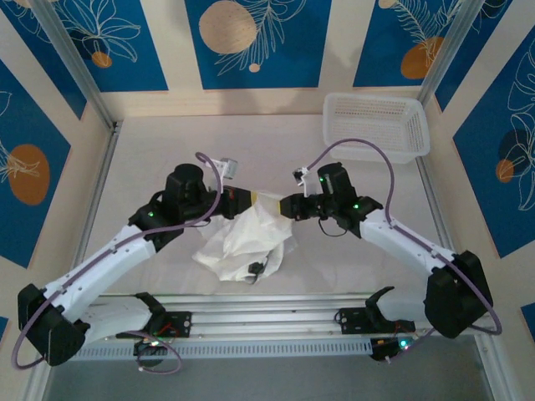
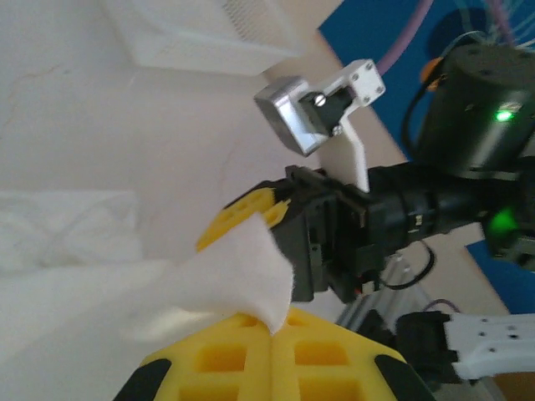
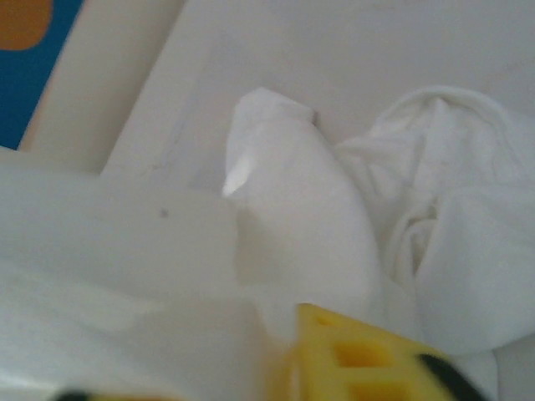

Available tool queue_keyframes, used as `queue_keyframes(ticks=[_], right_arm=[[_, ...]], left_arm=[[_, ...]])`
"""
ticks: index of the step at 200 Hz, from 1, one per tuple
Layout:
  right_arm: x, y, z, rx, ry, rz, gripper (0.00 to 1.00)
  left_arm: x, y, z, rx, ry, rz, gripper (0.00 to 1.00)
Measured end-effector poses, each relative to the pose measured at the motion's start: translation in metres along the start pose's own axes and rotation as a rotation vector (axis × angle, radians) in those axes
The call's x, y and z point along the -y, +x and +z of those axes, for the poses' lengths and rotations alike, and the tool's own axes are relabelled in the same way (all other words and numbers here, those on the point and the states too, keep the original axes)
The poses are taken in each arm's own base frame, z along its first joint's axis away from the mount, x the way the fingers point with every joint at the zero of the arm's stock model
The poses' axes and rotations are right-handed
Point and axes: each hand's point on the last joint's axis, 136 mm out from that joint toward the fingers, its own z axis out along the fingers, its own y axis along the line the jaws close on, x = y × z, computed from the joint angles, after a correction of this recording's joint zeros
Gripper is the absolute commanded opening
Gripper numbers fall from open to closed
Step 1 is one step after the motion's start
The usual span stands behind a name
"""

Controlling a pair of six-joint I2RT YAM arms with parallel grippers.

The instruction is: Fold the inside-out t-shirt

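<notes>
Seen from above, two white and black robot arms reach in from the near edge of a pale table (image 1: 167,159), elbows bent outward, forearms angled toward each other so that their tips nearly meet over the middle of the surface. The left gripper (image 1: 257,203) points to the right and the right gripper (image 1: 282,206) points to the left, both tilted downward above the table. Just below and between them lies the inside-out t-shirt (image 1: 242,242), a crumpled white heap near the front centre, with one fold drawn up to where the two tips meet and a small dark label (image 1: 255,269) showing at its near edge. In the left wrist view, the left gripper (image 2: 272,330) has its yellow fingers pressed together on a corner of the white cloth (image 2: 209,284). The right gripper (image 2: 263,213) sits just beyond that corner, facing it; whether it is pinching the cloth or standing apart cannot be told. A white mesh basket (image 1: 376,125) stands in the far right corner, well apart from the shirt.
</notes>
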Motion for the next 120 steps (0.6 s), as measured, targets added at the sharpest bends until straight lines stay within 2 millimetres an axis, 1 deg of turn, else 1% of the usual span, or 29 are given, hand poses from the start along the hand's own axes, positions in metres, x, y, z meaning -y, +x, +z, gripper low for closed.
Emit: queue_keyframes(ticks=[10, 24, 47, 66, 77, 99, 120], right_arm=[[-0.009, -0.004, -0.008, 0.021, -0.021, -0.035, 0.46], [-0.021, -0.01, -0.02, 0.058, -0.039, -0.081, 0.5], [-0.04, -0.018, -0.036, 0.122, -0.049, -0.163, 0.53], [-0.055, -0.022, -0.039, 0.175, -0.03, -0.258, 0.53], [-0.061, -0.021, -0.035, 0.193, -0.001, -0.332, 0.53], [-0.057, -0.023, -0.021, 0.212, 0.102, -0.477, 0.53], [-0.035, -0.03, -0.007, 0.226, 0.24, -0.583, 0.54]], left_arm=[[0.003, 0.0, -0.001, -0.003, 0.013, 0.001, 0.0], [0.001, 0.004, 0.001, -0.024, 0.013, -0.011, 0.0], [-0.003, 0.011, 0.007, -0.057, 0.016, -0.029, 0.0], [-0.006, 0.014, 0.011, -0.074, 0.014, -0.036, 0.0], [-0.007, 0.015, 0.012, -0.079, 0.012, -0.039, 0.0], [-0.006, 0.015, 0.011, -0.08, 0.014, -0.039, 0.0], [-0.007, 0.015, 0.011, -0.081, 0.013, -0.039, 0.0]])
